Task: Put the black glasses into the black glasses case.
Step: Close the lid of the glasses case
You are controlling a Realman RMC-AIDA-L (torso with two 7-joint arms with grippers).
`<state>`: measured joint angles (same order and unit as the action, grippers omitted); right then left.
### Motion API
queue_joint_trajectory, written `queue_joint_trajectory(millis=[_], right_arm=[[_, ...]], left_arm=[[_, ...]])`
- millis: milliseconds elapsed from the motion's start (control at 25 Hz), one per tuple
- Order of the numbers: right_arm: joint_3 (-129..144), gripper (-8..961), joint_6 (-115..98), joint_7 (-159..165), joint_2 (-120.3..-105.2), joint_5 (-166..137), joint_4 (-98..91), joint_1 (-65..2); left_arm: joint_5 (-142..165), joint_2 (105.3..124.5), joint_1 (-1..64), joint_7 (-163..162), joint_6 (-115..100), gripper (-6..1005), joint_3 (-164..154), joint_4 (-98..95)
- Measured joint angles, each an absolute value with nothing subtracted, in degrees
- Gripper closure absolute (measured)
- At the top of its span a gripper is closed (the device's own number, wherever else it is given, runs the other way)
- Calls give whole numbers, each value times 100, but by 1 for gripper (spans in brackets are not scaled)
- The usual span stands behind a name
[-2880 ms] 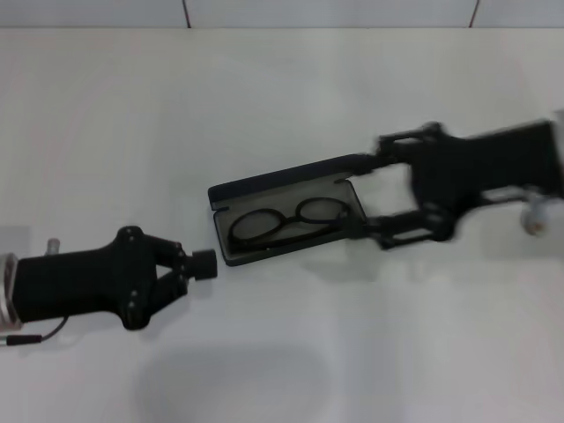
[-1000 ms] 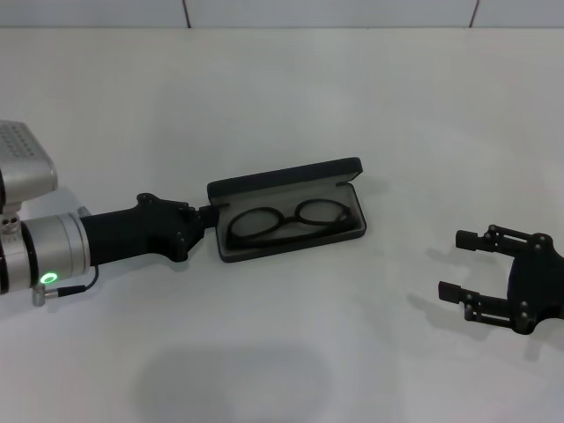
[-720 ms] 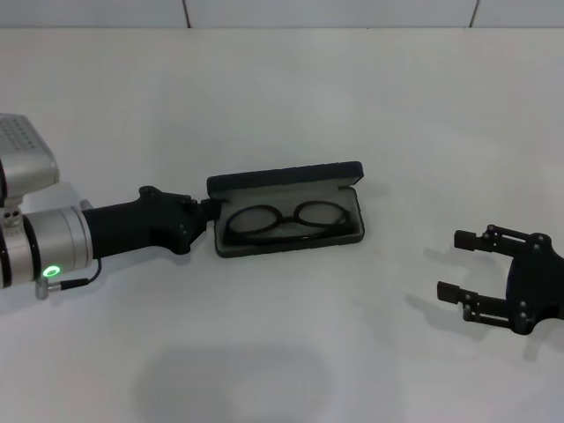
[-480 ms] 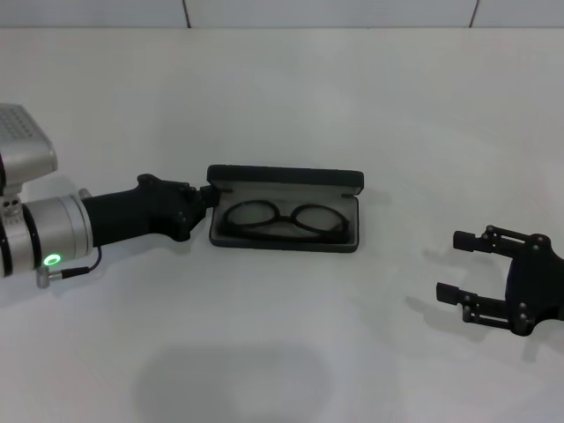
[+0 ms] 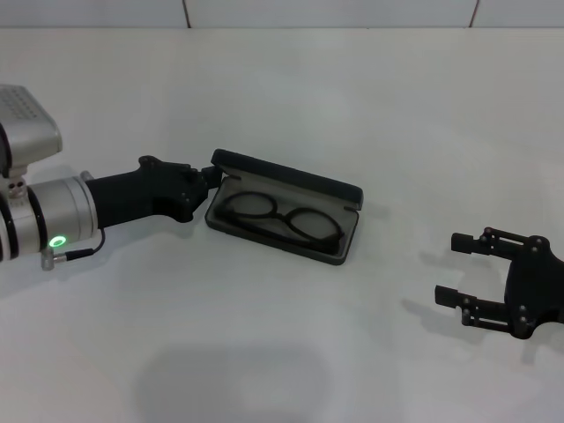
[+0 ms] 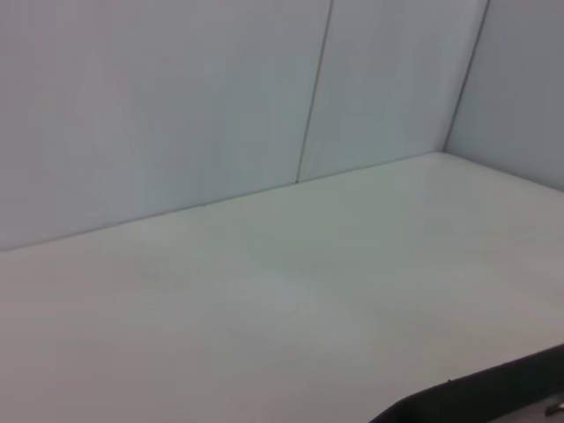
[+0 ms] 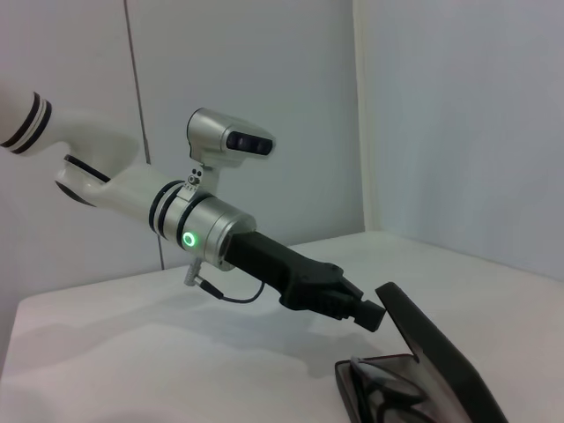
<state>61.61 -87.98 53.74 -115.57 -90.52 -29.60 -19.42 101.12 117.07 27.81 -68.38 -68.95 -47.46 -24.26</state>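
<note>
The left gripper [image 5: 209, 179], its black fingers pressed together, is touching the left end of the flat matte black hinged glasses case [image 5: 284, 214] at mid-table. The thin black-framed glasses [image 5: 280, 218] are lying inside on the grey lining, with the lid standing open. The right gripper [image 5: 460, 270], fingers spread, is idling well apart at the near right above the white table [image 5: 291, 97]. The light, rigid case looks likely to slide when pushed; the lid's far edge seems the safest contact, sparing the fragile frames.
</note>
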Motion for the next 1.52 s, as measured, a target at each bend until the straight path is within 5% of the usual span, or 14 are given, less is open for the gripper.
queue_joint_trajectory(millis=[560,720,880,1520], right_arm=[[6080,240,-8774,5358,-11549,-9043,-2962,-1917],[6033,240,-8760,5355,-11550,-9042,-2960,-1922],[6029,240,-8748,5329,-11555,-9043,-2955,-1942],[6020,241,-8696,5292,-11552,-9044,-2962,-1936]], left_arm=[[9338,11623,1922,-7249,-8716,936,-4736,-3327],[9214,11786,1948,-7831,-9064,936,-4771,-3724],[9739,11990,2199,-9055,-8785,935,-4892,-4380],[10666,11999,2348,-12542,-5794,933,-7613,-6232]])
